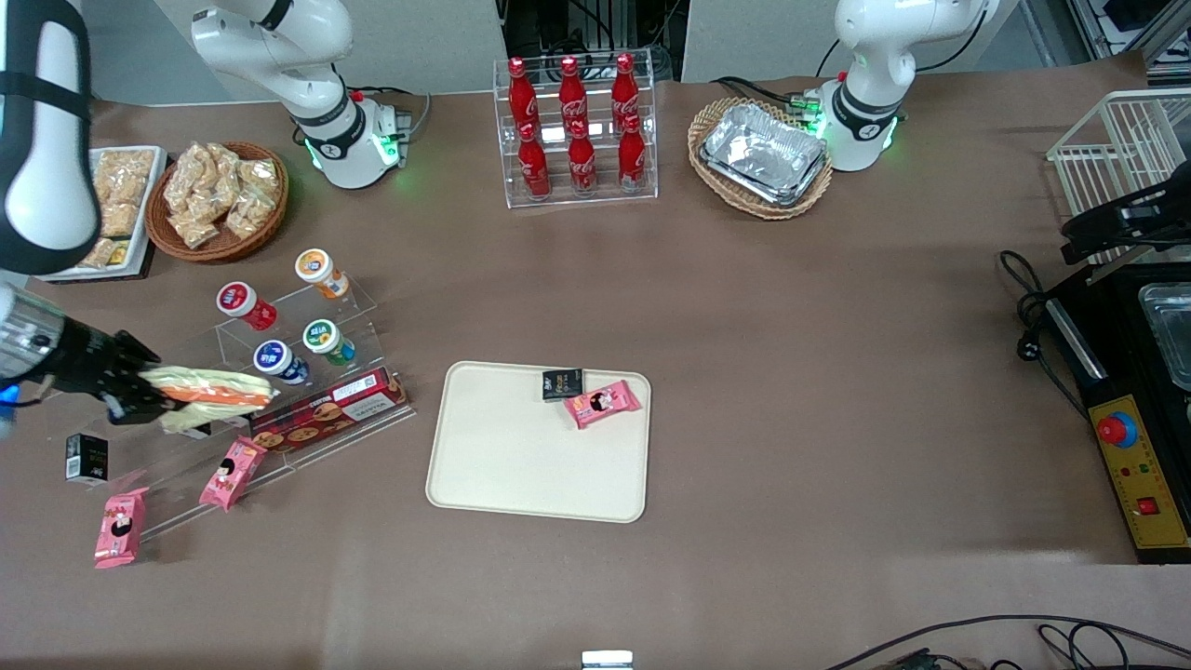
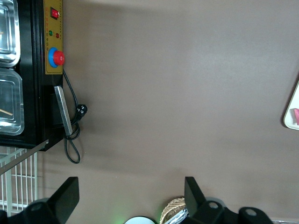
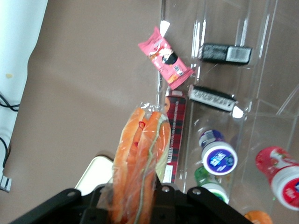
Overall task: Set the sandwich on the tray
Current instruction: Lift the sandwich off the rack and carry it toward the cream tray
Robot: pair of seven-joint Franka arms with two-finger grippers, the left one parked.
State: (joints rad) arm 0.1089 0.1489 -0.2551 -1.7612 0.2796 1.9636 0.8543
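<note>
sandwich clamped in gripper, above the clear display stand.
tray lies mid-bench, nearer the front edge.

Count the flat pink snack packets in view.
3. One flat pink snack packet lies on the cream-beige rectangular tray; one leans on the clear acrylic stand; one lies on the table nearer the camera. The gripper, above the stand, holds the sandwich.
</note>
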